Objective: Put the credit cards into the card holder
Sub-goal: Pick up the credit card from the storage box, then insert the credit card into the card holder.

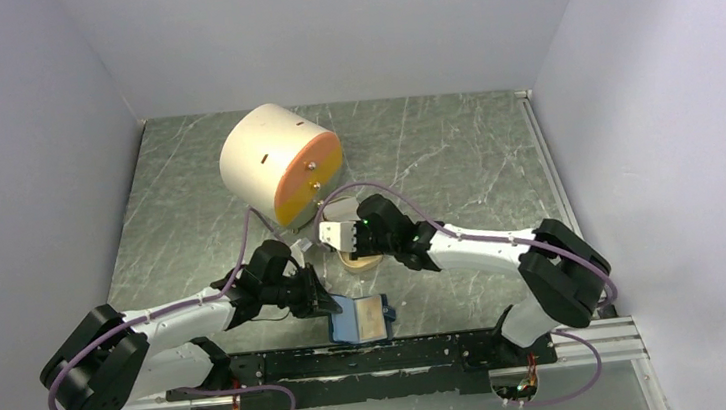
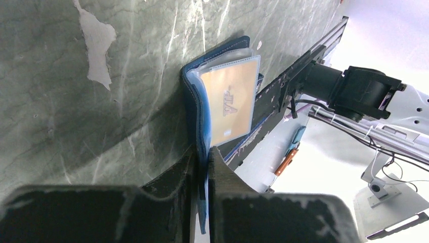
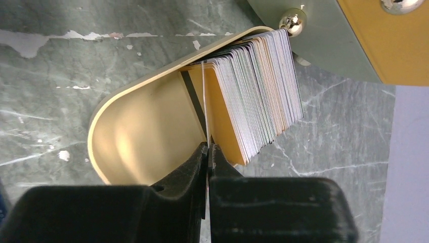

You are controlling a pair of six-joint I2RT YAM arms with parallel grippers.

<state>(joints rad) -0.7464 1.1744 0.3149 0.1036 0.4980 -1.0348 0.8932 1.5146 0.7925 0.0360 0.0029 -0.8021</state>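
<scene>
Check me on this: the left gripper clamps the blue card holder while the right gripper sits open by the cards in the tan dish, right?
Not quite. The right wrist view shows the right gripper shut on one thin card from the cards standing in the tan dish. The left gripper does clamp the blue card holder.

Plain pale lilac-white walls are closing in the counter [image 1: 454, 146] on three sides: the left wall [image 1: 22, 147], the far wall [image 1: 322, 28] and the right wall [image 1: 669, 85]. The counter is showing a dark grey-green marbled top with white veins, chipping to white patches [image 2: 98, 43] in places. Soft, even light is falling across it, casting faint shadows. A black plate [image 1: 284, 365] is running along the near edge.
</scene>
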